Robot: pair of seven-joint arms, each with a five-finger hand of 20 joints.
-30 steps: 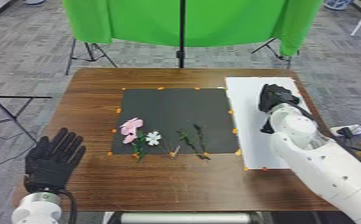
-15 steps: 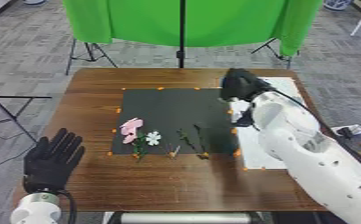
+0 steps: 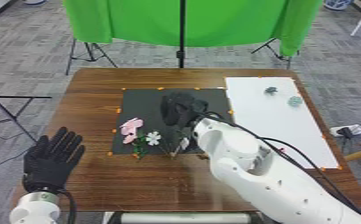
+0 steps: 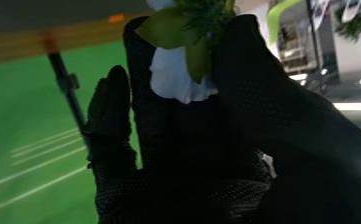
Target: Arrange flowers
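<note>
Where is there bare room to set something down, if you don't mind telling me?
On the table, nearer than the mat, between left hand and right arm; on the mat's far left, beyond the pink flower; and mid-sheet, right of the arm. It is crowded around the pink and white flowers and the right hand.

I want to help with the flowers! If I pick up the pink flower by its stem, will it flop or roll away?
The pink flower may droop at the top, since its big petals sit at one end of a thin green stem. It probably won't roll far, because those petals spread out wide on the black mat.
</note>
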